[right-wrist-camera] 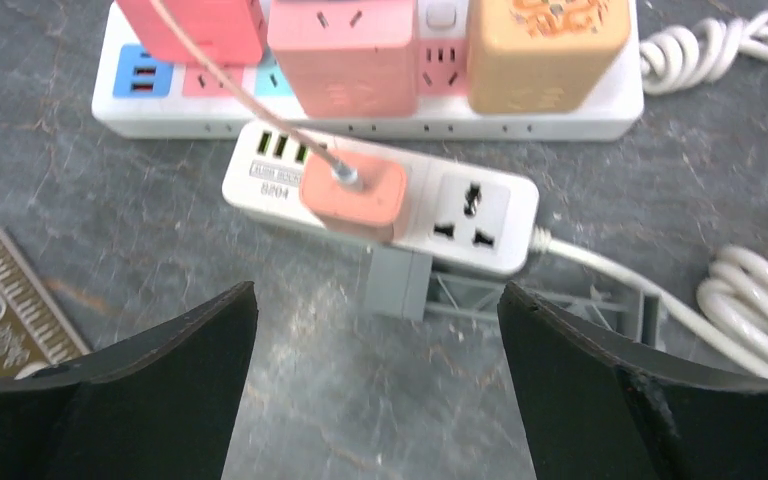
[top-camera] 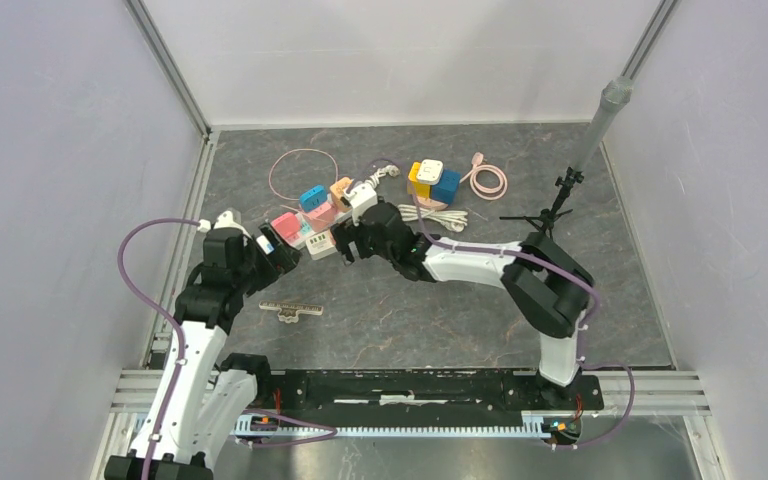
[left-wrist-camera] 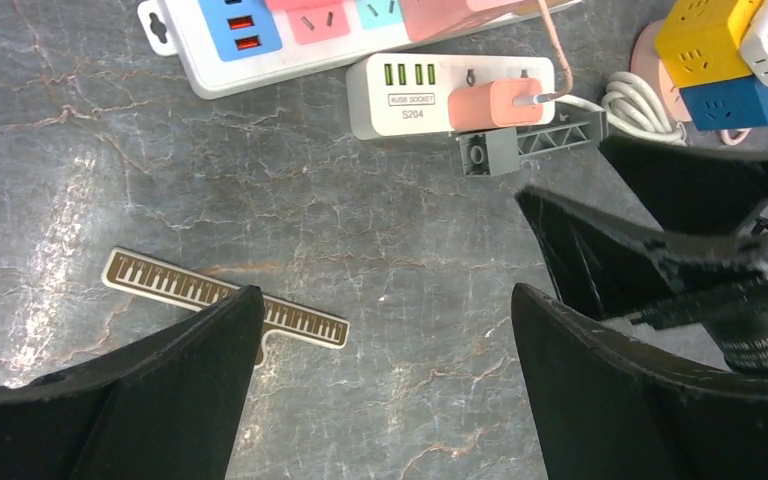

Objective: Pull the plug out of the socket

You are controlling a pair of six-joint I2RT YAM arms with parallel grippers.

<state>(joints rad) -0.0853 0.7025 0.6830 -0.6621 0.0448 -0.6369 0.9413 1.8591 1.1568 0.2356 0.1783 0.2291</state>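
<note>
A salmon-pink plug (right-wrist-camera: pixel 352 192) with a thin pink cable sits in a small white socket block (right-wrist-camera: pixel 470 212) that has green USB ports. Both also show in the left wrist view, the plug (left-wrist-camera: pixel 495 103) in the socket block (left-wrist-camera: pixel 400 95). My right gripper (right-wrist-camera: pixel 377 295) is open and empty, just in front of the plug and above the table. My left gripper (left-wrist-camera: pixel 385 300) is open and empty, further back from the socket block. In the top view the socket block (top-camera: pixel 318 244) lies between the left gripper (top-camera: pixel 290 254) and the right gripper (top-camera: pixel 348 242).
A long white power strip (right-wrist-camera: pixel 560 110) with pink and orange adapters lies behind the socket block. A grey truss piece (right-wrist-camera: pixel 520 295) lies in front of it. A gold ruler-like piece (top-camera: pixel 292 312) lies near left. Yellow and blue cube sockets (top-camera: pixel 432 180), coiled cables (top-camera: pixel 488 180) and a tripod (top-camera: pixel 560 195) stand at the back right.
</note>
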